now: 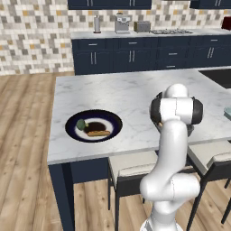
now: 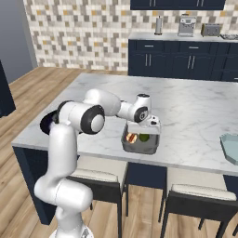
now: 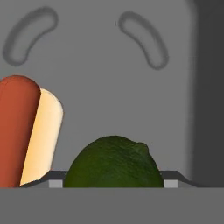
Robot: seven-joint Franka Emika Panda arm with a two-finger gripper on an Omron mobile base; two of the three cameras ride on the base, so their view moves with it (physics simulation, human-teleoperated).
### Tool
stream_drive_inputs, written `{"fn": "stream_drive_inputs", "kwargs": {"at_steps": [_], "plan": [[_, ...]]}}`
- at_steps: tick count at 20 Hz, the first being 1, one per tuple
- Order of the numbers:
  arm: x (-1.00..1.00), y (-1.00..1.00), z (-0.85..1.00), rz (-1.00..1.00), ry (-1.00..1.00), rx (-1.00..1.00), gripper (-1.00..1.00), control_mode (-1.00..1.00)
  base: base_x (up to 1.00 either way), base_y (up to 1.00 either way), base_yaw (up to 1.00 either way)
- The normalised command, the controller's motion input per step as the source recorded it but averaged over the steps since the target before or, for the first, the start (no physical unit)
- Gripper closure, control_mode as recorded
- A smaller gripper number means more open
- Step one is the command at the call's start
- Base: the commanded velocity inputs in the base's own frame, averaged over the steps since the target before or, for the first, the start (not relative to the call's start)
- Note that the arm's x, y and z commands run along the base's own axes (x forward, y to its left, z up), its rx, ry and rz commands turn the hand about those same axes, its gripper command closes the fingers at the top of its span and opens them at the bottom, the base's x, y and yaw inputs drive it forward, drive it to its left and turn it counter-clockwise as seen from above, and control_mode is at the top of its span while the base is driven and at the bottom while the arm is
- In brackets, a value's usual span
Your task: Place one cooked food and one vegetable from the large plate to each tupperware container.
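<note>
hovering low over the dark grey tray (image 2: 141, 143), gripper (image 2: 148, 126) right above a green lime (image 3: 113, 162) at the bottom of the hand view; cannot tell if pinching it or just released, fingertips hidden. hot dog (image 3: 27, 131) already lying beside it in the same tray. best to let go only once the lime sits flat, then lift straight up, no sideways drag. farther off: large plate (image 1: 72, 131) with remaining food, pale teal tray (image 2: 230, 148) at counter's right edge.
</note>
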Motion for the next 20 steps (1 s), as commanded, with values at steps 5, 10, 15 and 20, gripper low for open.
{"fn": "stream_drive_inputs", "kwargs": {"at_steps": [5,10,15,20], "plan": [[0.19,0.0,-0.59,0.01,0.19,0.01,-1.0,-1.0,0.0,0.0,0.0],[0.04,0.0,-0.12,0.0,0.06,0.0,-1.0,-1.0,0.0,0.0,0.0],[-0.35,0.02,0.14,0.0,0.0,0.0,-1.0,-1.0,0.0,0.0,0.0],[-0.61,0.08,0.59,0.0,0.0,0.02,-1.0,-1.0,0.0,0.0,0.0]]}}
